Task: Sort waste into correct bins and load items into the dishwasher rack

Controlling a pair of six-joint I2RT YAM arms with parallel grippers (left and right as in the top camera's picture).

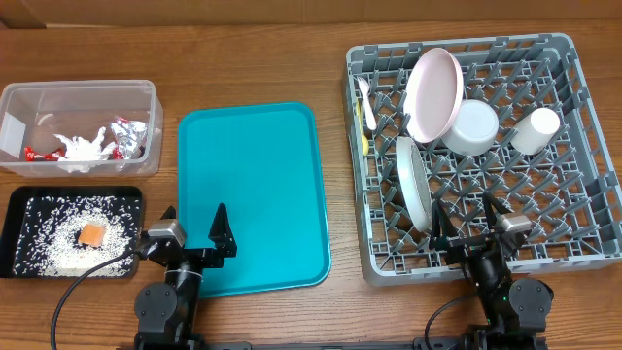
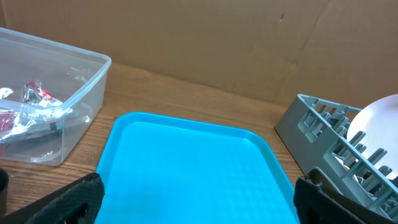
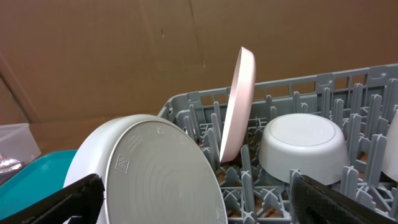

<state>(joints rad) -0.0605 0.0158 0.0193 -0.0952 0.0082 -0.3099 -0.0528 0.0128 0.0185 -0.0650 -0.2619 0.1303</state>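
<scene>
The grey dishwasher rack (image 1: 544, 204) holds the pink plate (image 1: 432, 92), white bowl (image 1: 471, 126), small cup (image 1: 536, 129), grey-green plate (image 1: 413, 183) and pale cutlery (image 1: 366, 105). In the clear tub (image 1: 78, 87) lie a white napkin (image 1: 83, 146) and foil wrappers (image 1: 126, 136). The black tray (image 1: 136, 209) carries rice and an orange cube (image 1: 92, 234). My left gripper (image 1: 194, 226) is open and empty over the teal tray's near edge (image 2: 196, 202). My right gripper (image 1: 466, 222) is open at the rack's front edge. The grey-green plate (image 3: 161, 174) stands upright just ahead of it, not gripped.
The flat teal tray (image 1: 253, 175) lies bare between the bins and the rack. A brown cardboard wall (image 2: 217, 43) backs the wooden table. The rack's front right cells hold nothing.
</scene>
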